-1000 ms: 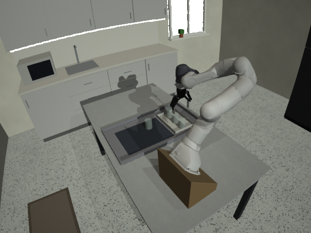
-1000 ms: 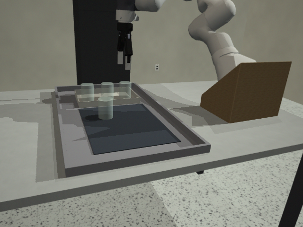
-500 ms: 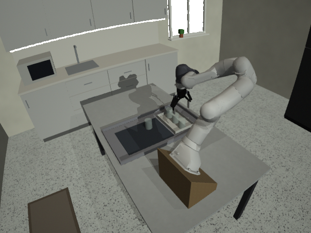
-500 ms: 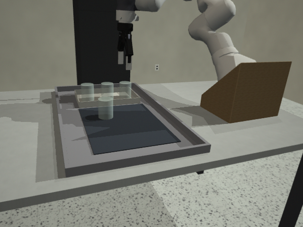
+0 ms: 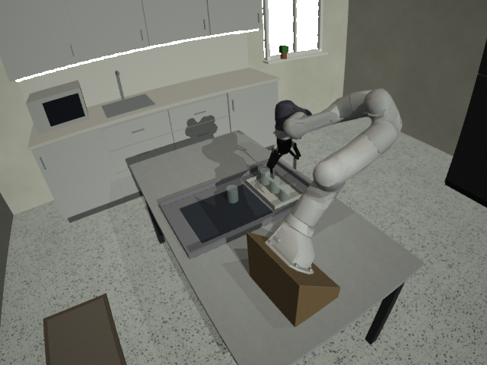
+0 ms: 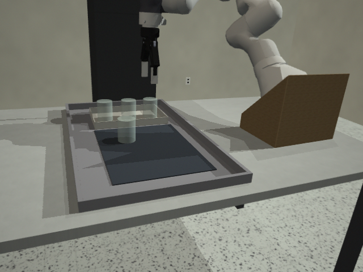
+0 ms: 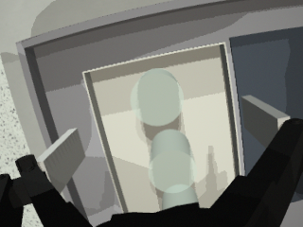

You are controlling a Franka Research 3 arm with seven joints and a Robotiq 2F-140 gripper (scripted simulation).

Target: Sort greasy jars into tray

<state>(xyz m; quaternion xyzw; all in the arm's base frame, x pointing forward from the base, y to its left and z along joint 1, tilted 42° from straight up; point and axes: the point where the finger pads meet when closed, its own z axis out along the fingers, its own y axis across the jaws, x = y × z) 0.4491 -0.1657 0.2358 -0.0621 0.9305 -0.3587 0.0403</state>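
Beneath the end effector (image 5: 283, 168) (image 6: 149, 73) (image 7: 160, 128), three jars in the tray, greasy or clean not knowable by eye

Off to one side, over on the mat (image 5: 236, 220) (image 6: 158, 152) (image 7: 267, 71), just one jar (image 5: 232, 194) (image 6: 126, 130), upright. Under the spread fingers, within the tray (image 5: 287, 203) (image 6: 152, 120) (image 7: 108, 147): near jar (image 5: 284, 193) (image 6: 150, 107) (image 7: 157, 96) on the robot-base side, then middle jar (image 5: 274, 185) (image 6: 128, 108) (image 7: 172, 158), then far jar (image 5: 264, 176) (image 6: 104, 110) (image 7: 180, 199), all apparently upright in a close row.

Main risk: wrong sorting. With grease invisible, possibly a clean jar among the three, from a misread push or grip; equally, possibly a greasy one left on the mat. Worth checking any doubtful result before stopping. Next risk: collision. On any fresh descent, likely to clip a neighbour or catch the tray's rim with a wide-set finger, because of tight spacing; then a toppled jar or a dragged tray. If lifting a greasy jar, liable to slip from too light a squeeze. Safest for now, probably: retreat straight up, well away from the row.

As for grip: fingers fully apart, nothing between them, raised above the jars and touching none. Below, tray seemingly flat on the tabletop (image 5: 175, 220) (image 6: 91, 190) (image 7: 62, 80), beside the mat.
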